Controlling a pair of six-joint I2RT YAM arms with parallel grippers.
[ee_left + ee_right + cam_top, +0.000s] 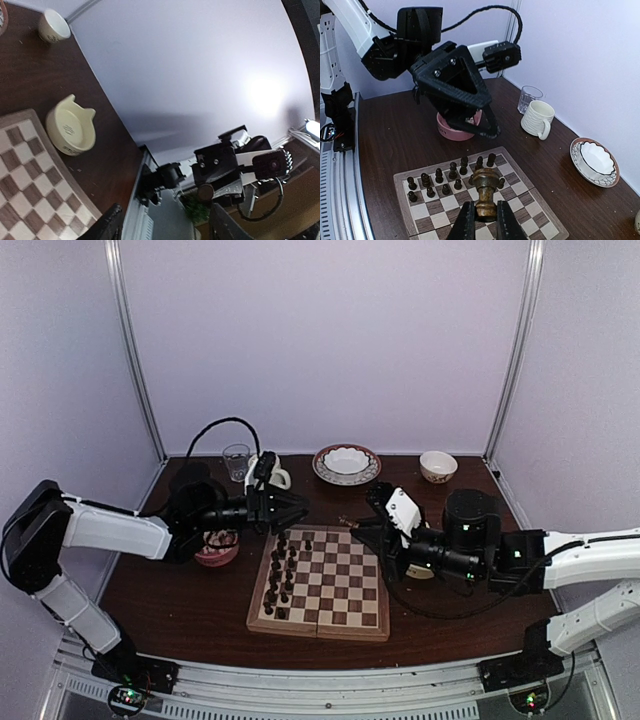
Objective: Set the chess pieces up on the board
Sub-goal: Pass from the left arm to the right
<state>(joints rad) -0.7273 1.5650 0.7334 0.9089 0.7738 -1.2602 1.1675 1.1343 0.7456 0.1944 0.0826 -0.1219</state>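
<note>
Two files of dark chess pieces [280,575] standing along the board's [345,592] left edge, near corner to far; no pale ones to be seen on it. Above the board's far edge, right of its middle: right gripper [485,206] pressed tight on a tall crowned piece [486,186], dark like the rest, carried on its side. Over the board's far-left corner: left gripper [164,220] spread wide, nothing between the fingers. Left of that corner: pink bowl [217,548]. Beyond the board's far edge: mug [272,477], glass [236,460], patterned plate [346,464], small bowl [438,466].

Risks, as judged:
- Lowering into the packed files and knocking neighbours over.
- Letting go before the base sits flat, and so tipping the piece.
- Brushing the left arm, which hangs close over the same end of the board.
</note>
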